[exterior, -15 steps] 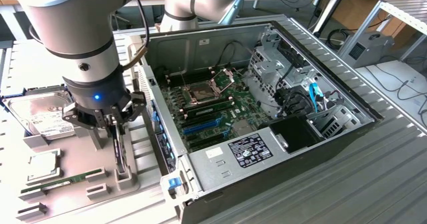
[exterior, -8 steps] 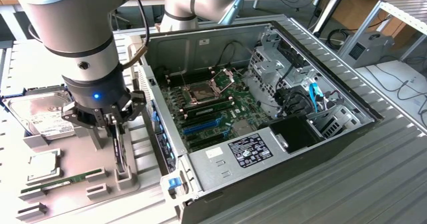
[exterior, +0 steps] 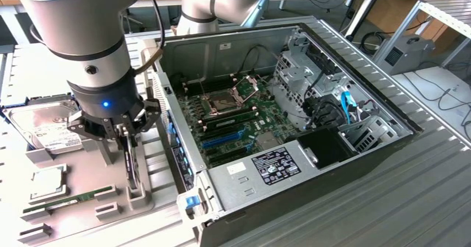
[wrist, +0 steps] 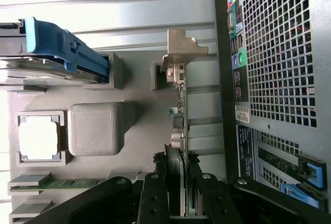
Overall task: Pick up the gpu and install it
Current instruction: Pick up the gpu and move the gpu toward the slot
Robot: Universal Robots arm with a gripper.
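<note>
The gpu (exterior: 132, 167) stands on edge in a slot of the grey holder (exterior: 88, 172), to the exterior view's left of the open computer case (exterior: 294, 120). My gripper (exterior: 127, 142) is straight above it, with a finger on each side of the card's upper edge. In the wrist view the gpu (wrist: 178, 110) runs edge-on away from the gripper (wrist: 180, 195), its silver bracket (wrist: 181, 48) at the far end. The black fingers (wrist: 155, 198) sit close against the card and its fan, shut on it. The card's lower edge still appears to rest in the holder.
A hard drive (exterior: 44, 128), a processor (exterior: 48, 183) and a memory stick (exterior: 70, 198) also lie in the holder. The case's motherboard (exterior: 235, 120) lies exposed with blue slots (exterior: 224, 139). The case's rear wall (wrist: 279, 69) stands close beside the card.
</note>
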